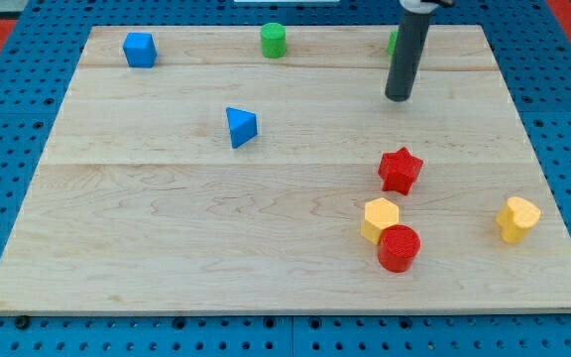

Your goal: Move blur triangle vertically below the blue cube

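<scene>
A: Blue first: how many blue blocks lie on the worktop point(167, 228)?

B: Two. A blue cube point(140, 50) sits near the view's top left corner, and a blue triangle point(241, 127) lies below it and off to the view's right, well apart from it.

A: And the rest?

B: Two green: a green cylinder point(274, 41) at the top edge, and a green block point(393, 41) mostly hidden behind the rod, shape unclear. Two red: a red star point(400, 170) and a red cylinder point(399, 248). Two yellow: a yellow hexagon point(380, 219) touching the red cylinder, and a rounded yellow block point(517, 218) alone at the view's right.

A: Materials?

B: Pale wooden planks with visible grain, resting on a blue perforated board point(8, 119). The blocks look smooth and matte.

A: Any writing?

B: None that I can read.

A: Is there a pincer?

B: No, only a dark straight rod. My tip point(398, 98) rests on the wood, above the red star and well to the right of the blue triangle, touching no block.
</scene>
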`<state>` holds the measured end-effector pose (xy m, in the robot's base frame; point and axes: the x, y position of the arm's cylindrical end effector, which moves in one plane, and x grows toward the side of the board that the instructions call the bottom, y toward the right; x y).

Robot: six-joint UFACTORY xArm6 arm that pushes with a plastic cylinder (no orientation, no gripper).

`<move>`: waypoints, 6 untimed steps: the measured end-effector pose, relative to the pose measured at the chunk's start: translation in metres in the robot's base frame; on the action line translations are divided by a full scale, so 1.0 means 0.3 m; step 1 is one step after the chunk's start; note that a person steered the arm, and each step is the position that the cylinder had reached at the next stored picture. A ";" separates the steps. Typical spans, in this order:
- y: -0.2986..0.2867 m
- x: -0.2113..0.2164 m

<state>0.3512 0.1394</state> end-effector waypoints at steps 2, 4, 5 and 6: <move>-0.236 0.058; -0.387 0.126; -0.385 0.126; -0.375 0.126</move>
<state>0.3888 0.0269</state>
